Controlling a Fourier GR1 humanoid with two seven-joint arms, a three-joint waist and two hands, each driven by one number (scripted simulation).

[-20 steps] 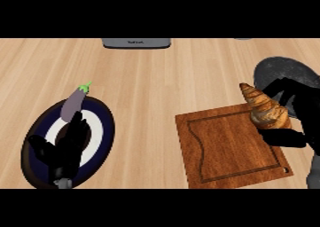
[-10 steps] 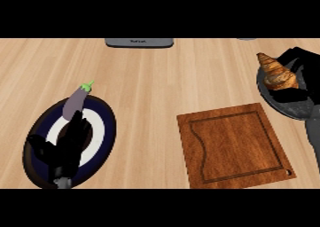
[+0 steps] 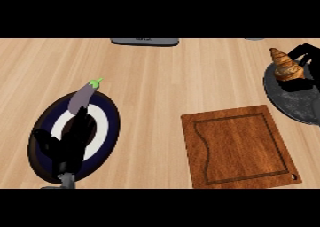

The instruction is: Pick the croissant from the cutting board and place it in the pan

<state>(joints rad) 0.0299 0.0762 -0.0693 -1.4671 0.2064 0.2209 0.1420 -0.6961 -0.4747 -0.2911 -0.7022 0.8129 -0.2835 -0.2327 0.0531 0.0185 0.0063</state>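
Tabletop (image 3: 155, 80): pale wood, straight grain, matt. Cutting board (image 3: 240, 148): darker reddish-brown wood, smooth, with a routed groove. Pan (image 3: 293, 104): dark grey metal, dull mottled sheen. Croissant (image 3: 284, 65): golden-brown, ridged crust. Eggplant (image 3: 82, 95): smooth purple skin. Plate (image 3: 107, 128): glazed, dark blue rim.

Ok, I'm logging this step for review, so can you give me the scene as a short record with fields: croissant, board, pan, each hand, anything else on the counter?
croissant: held over the pan, off the board
cutting board: bare, lower right of centre on the counter
pan: dark, at the right edge, partly hidden by the right hand
right hand: curled round the croissant
left hand: open, resting over the plate at lower left
plate: dark-rimmed, white centre
eggplant: on the plate's upper rim
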